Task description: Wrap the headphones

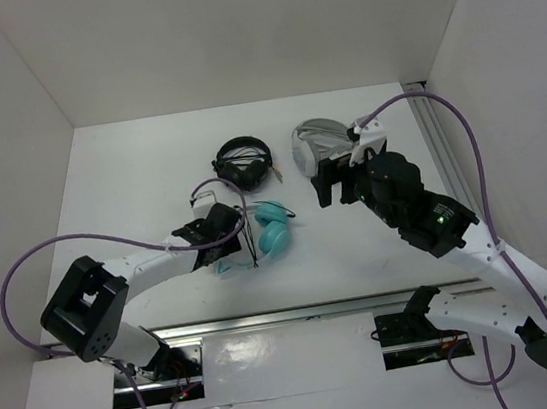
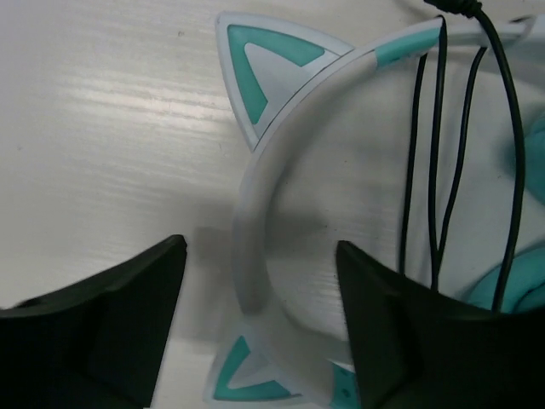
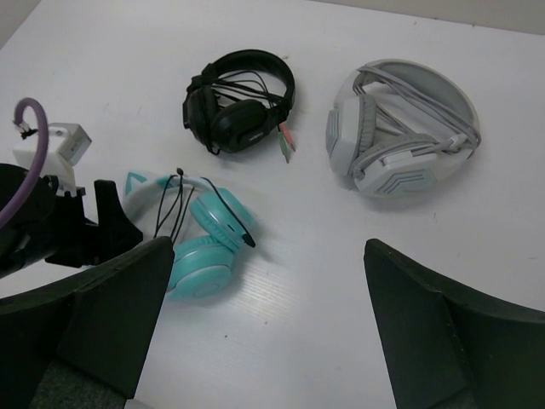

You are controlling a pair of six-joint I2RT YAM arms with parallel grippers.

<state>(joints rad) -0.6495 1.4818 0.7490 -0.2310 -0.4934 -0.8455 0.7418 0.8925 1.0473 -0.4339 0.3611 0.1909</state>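
Teal cat-ear headphones (image 1: 275, 232) lie mid-table, with black headphones (image 1: 244, 161) at their 12 o'clock and a white-grey headset (image 3: 400, 128) at 2 o'clock. The left gripper (image 2: 260, 256) stands parted astride the pale headband (image 2: 255, 196), which the thin black cable (image 2: 438, 170) crosses. The right gripper (image 3: 268, 247) hovers wide, holding nothing.

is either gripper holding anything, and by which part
Nothing is held. The left gripper stands open astride the headband of the headphones, a gap on each side; the right gripper is open and empty.
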